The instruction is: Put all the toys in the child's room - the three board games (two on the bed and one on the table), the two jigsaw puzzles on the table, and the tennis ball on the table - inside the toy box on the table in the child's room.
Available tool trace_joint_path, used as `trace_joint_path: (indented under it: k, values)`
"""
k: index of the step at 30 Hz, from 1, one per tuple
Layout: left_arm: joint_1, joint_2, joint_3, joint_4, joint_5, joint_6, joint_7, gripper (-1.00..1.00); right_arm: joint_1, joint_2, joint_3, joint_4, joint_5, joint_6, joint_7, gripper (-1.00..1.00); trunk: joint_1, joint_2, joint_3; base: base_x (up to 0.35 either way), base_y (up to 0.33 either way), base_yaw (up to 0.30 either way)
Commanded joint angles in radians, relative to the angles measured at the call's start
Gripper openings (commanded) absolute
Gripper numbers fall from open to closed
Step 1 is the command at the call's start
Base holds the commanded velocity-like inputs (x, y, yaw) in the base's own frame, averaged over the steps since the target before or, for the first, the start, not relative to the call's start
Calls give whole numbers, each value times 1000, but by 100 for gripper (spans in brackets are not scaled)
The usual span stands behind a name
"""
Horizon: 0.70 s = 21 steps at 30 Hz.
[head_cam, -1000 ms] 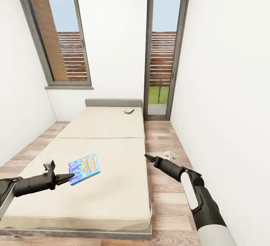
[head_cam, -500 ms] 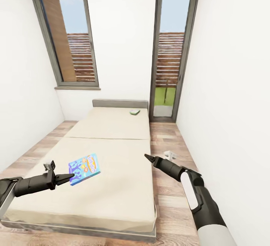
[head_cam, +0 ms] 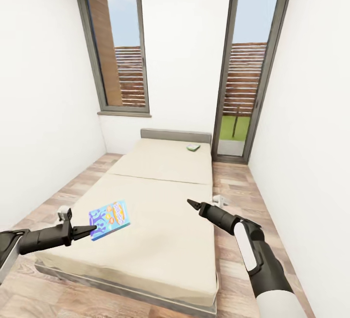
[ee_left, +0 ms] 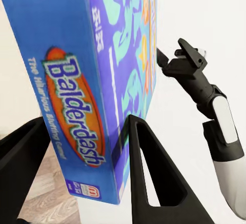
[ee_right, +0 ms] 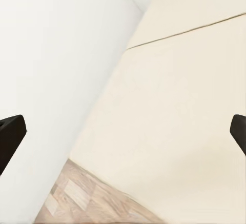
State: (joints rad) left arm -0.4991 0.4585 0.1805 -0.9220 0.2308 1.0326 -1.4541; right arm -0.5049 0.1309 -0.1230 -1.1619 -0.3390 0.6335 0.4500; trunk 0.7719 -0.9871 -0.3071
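My left gripper (head_cam: 90, 231) is shut on the blue board game (head_cam: 110, 214), holding it in the air over the near left part of the bed (head_cam: 160, 196). The left wrist view shows this "Balderdash" box (ee_left: 92, 80) clamped between the two black fingers (ee_left: 148, 178). A white-and-green board game (head_cam: 193, 147) lies on the far mattress pad near the grey headboard (head_cam: 175, 135). My right gripper (head_cam: 192, 204) hovers open above the bed's right side with nothing in it, and its fingertips (ee_right: 10, 134) sit wide apart in the right wrist view.
White walls close in on both sides. A window (head_cam: 121, 51) and a tall glass door (head_cam: 248, 75) stand at the far end. Strips of wood floor (head_cam: 78, 182) run along each side of the bed. A small white object (head_cam: 219, 200) by the bed's right edge is part of my right gripper.
The camera has moved, so the bed and windows sit further right and further off in the picture. Both arms keep their pose, and the blue board game stays in my left gripper.
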Motion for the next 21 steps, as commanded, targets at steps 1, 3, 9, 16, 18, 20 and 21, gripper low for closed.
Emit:
trace_joint_path:
  k: [1,3,9,16,18,20,21]
  values:
    - [-1,0,-1,0,3,11,2,-100,-1,1,-3,-1,-3,8,3,100,-4,6,2,0,0,274]
    - [-1,-1,0,0,3,11,7,-100,0,1,-3,-1,-3,8,3,100,-12,20,10,0,0,274]
    - [-1,-2,-1,0,3,11,10,-100,0,1,-3,-1,-3,8,3,100,-23,41,22,0,0,274]
    - [-1,-3,-1,0,3,11,10,-100,-1,1,-2,1,-1,5,2,100,-23,41,25,0,0,274]
    - [-1,-3,-1,0,3,11,11,-100,-1,2,-1,2,1,4,1,100,-23,41,26,0,0,274]
    - [-1,-3,-1,0,3,11,11,-100,0,2,0,1,1,3,2,100,-23,41,27,0,0,274]
    - [-1,-3,-1,0,3,11,11,-100,-1,2,0,1,2,3,2,100,-23,41,28,0,0,274]
